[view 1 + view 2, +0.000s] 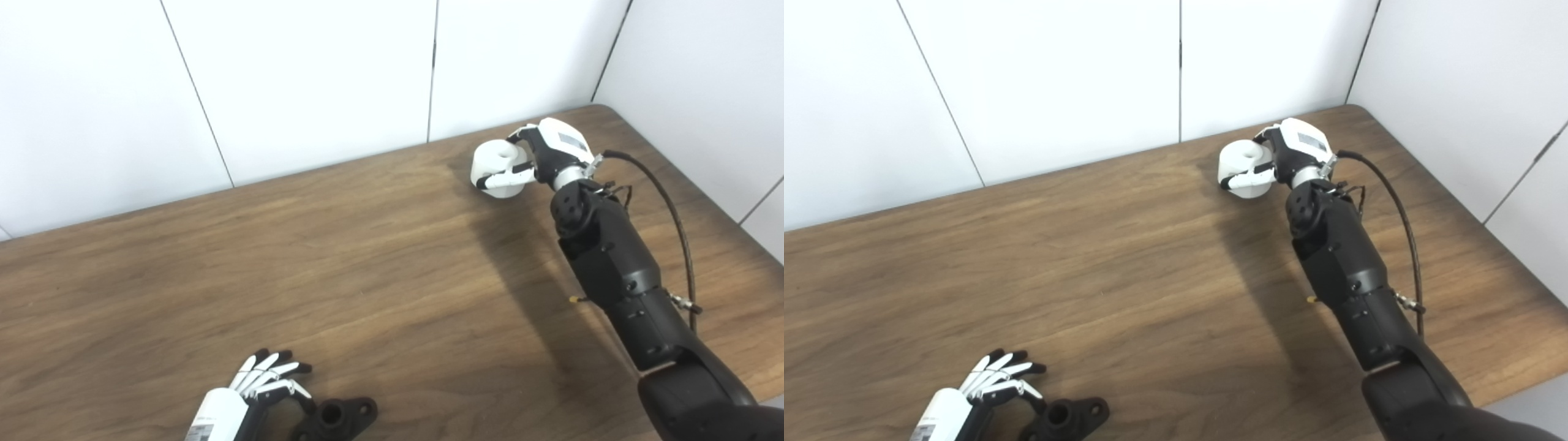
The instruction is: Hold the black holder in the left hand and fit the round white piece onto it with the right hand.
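Left eye view: no brand or readable writing shows; the right hand (531, 160) carries a grey label patch on its white back, and the left hand (257, 383) has a small printed patch near the wrist, both too small to read. One round white piece (497, 166) stands on the wooden bench (343, 257) near the far right corner, and one black holder (334, 418) lies at the near edge, well apart from it. The right hand reaches along the right side of the bench and its fingers (505, 180) curl around the round white piece, one across its front and another over its top, so it is closed on the piece, which appears to rest on the bench. The left hand lies low by the near edge with its fingers spread and nearly straight, gripping nothing; the black holder sits just beside it, close to its thumb, though contact cannot be judged. A black cable (674, 214) loops beside the right forearm.

Right eye view: the same count holds, one round white piece (1242, 164) and one black holder (1066, 418). The right hand (1279, 158) wraps the piece at the far right, and the left hand (992, 380) stays splayed beside the holder, whose round socket faces up. White wall panels (1059, 79) rise behind the bench.
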